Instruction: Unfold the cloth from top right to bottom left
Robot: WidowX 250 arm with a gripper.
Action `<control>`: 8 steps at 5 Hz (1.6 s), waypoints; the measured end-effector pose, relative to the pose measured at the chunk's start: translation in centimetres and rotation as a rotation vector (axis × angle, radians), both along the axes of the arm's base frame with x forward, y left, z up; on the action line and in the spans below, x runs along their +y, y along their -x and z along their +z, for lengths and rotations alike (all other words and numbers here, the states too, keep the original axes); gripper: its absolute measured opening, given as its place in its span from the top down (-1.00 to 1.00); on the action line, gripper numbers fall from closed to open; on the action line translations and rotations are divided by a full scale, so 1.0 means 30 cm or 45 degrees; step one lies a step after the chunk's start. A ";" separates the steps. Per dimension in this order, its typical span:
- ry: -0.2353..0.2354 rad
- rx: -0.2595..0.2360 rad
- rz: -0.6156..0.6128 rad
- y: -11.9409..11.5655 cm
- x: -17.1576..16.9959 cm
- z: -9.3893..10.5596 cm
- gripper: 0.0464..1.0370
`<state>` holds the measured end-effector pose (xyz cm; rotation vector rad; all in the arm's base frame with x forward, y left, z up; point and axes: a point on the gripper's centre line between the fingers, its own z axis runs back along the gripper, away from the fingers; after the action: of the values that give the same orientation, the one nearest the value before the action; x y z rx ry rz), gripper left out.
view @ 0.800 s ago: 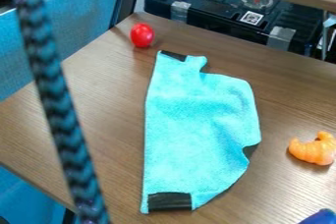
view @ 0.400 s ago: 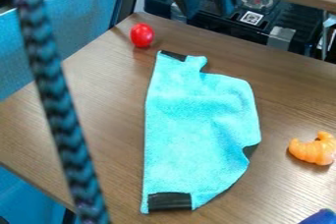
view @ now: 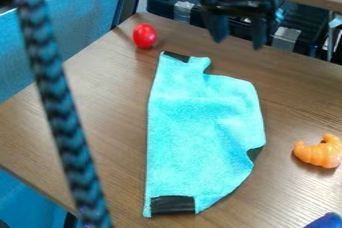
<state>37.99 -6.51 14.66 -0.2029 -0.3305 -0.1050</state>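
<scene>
Camera view, work state: the cloth [view: 200, 117] lies flat near the middle of the bench [view: 107, 97], apparently partly folded. Its left edge runs nearly straight; the right side bulges, with an uneven outline. Judgement: unfolding is outstanding, with the layers still to be separated and a corner drawn from top right towards bottom left. No part of the cloth is lifted.

Gripper [view: 238, 44]: above the far part of the bench, beyond the cloth's top edge. The jaws stand well open, 2 fingers spread, with nothing held and no contact with the cloth.

Materials and shapes: the cloth is turquoise, soft and finely napped, with shallow creases at right. Dark patches show at 3 places: top corner [view: 176, 57], bottom edge [view: 172, 205] and right edge. A small notch breaks the top outline. The bench has a brown wood grain.

Other items: a smooth red round piece [view: 144, 36] beyond the cloth, near its top corner; an orange crescent-shaped toy [view: 319, 151], ridged, right of the cloth; a braided cord [view: 60, 107] crossing the left foreground.
</scene>
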 end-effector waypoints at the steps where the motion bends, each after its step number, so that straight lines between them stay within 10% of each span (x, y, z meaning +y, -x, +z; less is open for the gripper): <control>1: -0.102 0.083 0.079 -0.006 -0.059 -0.074 -0.93; 4: -0.339 0.252 0.339 -0.023 -0.147 -0.252 -0.93; 8: -0.390 0.309 0.414 -0.021 -0.157 -0.333 -0.83</control>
<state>38.64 -11.22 4.69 0.1428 -0.0991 0.1893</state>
